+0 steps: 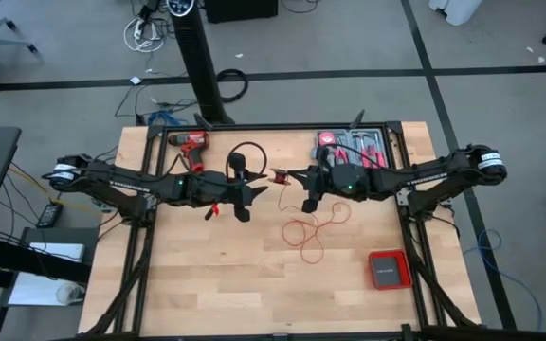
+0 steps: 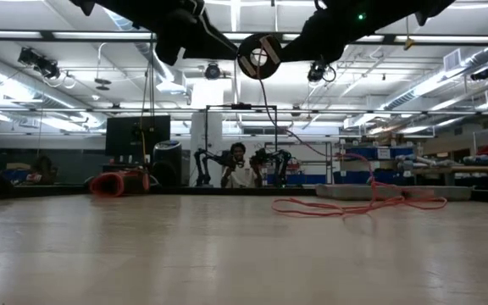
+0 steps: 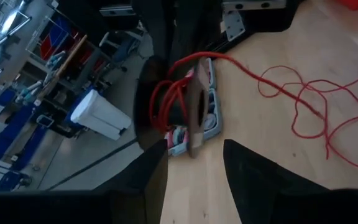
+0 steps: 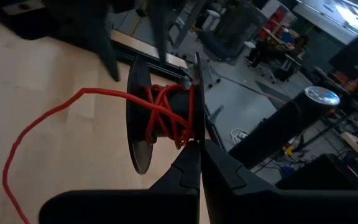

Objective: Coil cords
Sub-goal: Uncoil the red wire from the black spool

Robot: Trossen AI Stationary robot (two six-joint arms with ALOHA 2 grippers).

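Red cord (image 1: 307, 230) half-wound on spool (image 4: 160, 112), which my right gripper (image 4: 199, 163) pinches by the rim, jaws pressed together, held aloft for winding; left gripper (image 1: 245, 194) waits at 9 o'clock, jaws spread.

We are reaching both arms in over the middle of the table, held up off its surface, wrists facing one another. Our left gripper (image 1: 244, 196) is hanging with its fingers (image 3: 143, 180) spread partly apart, gripping nothing. Our right gripper (image 1: 303, 191) is facing it from close by, fingers (image 4: 188, 168) pressed tightly together.
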